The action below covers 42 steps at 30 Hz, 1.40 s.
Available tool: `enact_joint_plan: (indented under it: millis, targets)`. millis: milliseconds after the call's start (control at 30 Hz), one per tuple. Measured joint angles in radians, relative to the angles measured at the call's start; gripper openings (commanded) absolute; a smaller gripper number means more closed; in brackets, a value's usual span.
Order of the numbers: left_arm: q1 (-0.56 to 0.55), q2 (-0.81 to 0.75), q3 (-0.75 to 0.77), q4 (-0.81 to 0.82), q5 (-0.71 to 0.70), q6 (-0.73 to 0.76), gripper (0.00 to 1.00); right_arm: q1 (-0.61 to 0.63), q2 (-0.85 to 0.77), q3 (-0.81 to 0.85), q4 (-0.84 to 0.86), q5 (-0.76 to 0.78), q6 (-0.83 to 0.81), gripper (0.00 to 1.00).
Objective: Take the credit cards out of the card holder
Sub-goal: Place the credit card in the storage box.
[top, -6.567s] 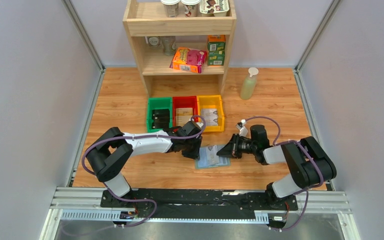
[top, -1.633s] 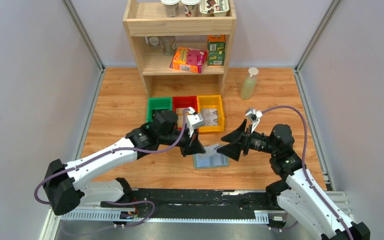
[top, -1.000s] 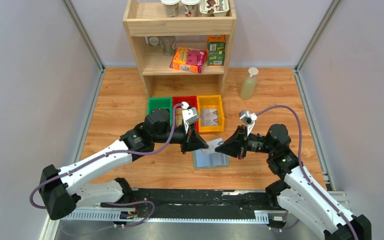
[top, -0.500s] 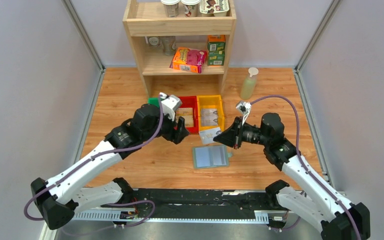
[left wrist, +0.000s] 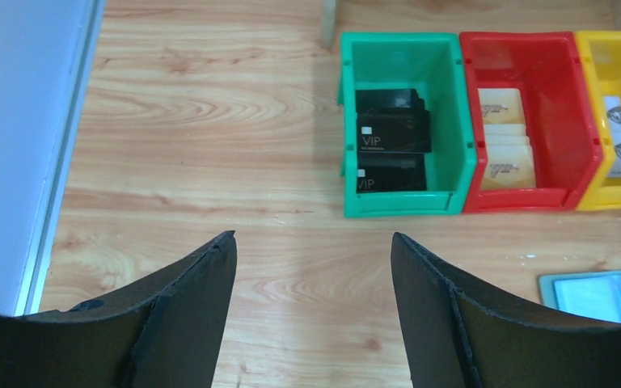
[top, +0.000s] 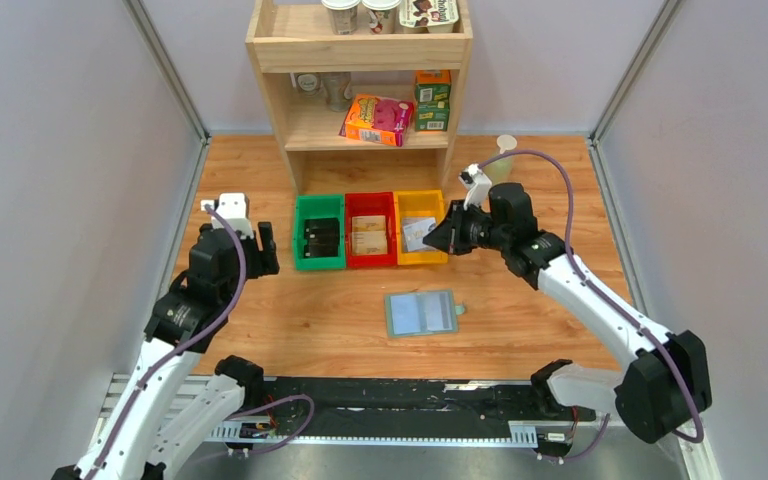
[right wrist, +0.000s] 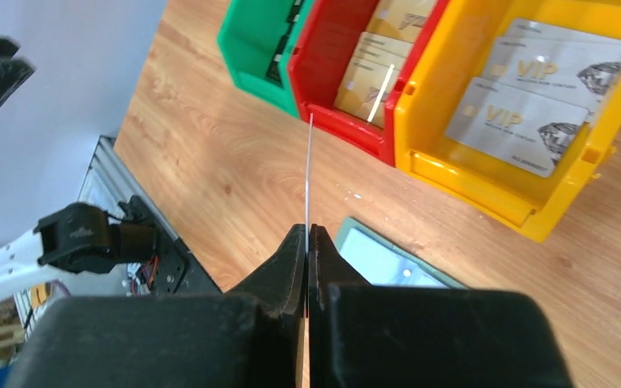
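The card holder [top: 421, 313] lies open and flat on the wooden table, pale blue inside up; its corner also shows in the left wrist view [left wrist: 606, 295] and under my right fingers [right wrist: 388, 263]. My right gripper [top: 438, 238] [right wrist: 307, 230] is shut on a silver credit card [top: 417, 233], seen edge-on as a thin line [right wrist: 310, 162], at the yellow bin's [top: 420, 195] near right corner. My left gripper [top: 266, 252] [left wrist: 313, 238] is open and empty above bare table, left of the green bin [top: 300, 235].
Three bins stand in a row: green [left wrist: 404, 202] with black cards [left wrist: 392, 141], red [left wrist: 517, 200] with gold cards [left wrist: 501, 145], yellow [right wrist: 485, 194] with silver cards [right wrist: 534, 105]. Behind them are a wooden shelf [top: 360, 55] and a soap bottle [top: 500, 150].
My left gripper let go, opened and drew back to the left, away from the holder. My right gripper carried the silver card from above the holder up to the yellow bin.
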<state>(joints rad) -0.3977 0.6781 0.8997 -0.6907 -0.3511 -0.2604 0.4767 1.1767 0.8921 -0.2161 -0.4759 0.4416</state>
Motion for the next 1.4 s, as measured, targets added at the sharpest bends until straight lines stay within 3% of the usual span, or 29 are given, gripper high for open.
enact_joint_plan:
  millis: [533,767,833,967,1100,1400]
  targets:
    - [0.061,-0.135,-0.202,0.073,-0.050,-0.013,0.75,0.000,0.357,0.183,-0.124,0.202,0.105,0.00]
    - [0.077,-0.199,-0.186,0.075,-0.077,0.015,0.77,0.007,0.505,0.266,-0.134,0.209,0.152,0.02]
    - [0.078,-0.188,-0.185,0.072,-0.082,0.017,0.77,0.010,0.553,0.304,-0.135,0.209,0.166,0.08]
    - [0.079,-0.157,-0.185,0.074,-0.098,0.011,0.77,0.014,0.613,0.360,-0.151,0.241,0.193,0.35]
    - [0.079,-0.152,-0.185,0.074,-0.094,0.019,0.76,0.014,0.623,0.386,-0.197,0.298,0.199,0.50]
    - [0.079,-0.164,-0.185,0.080,0.026,0.069,0.74,0.044,0.483,0.379,-0.319,0.479,0.163,0.68]
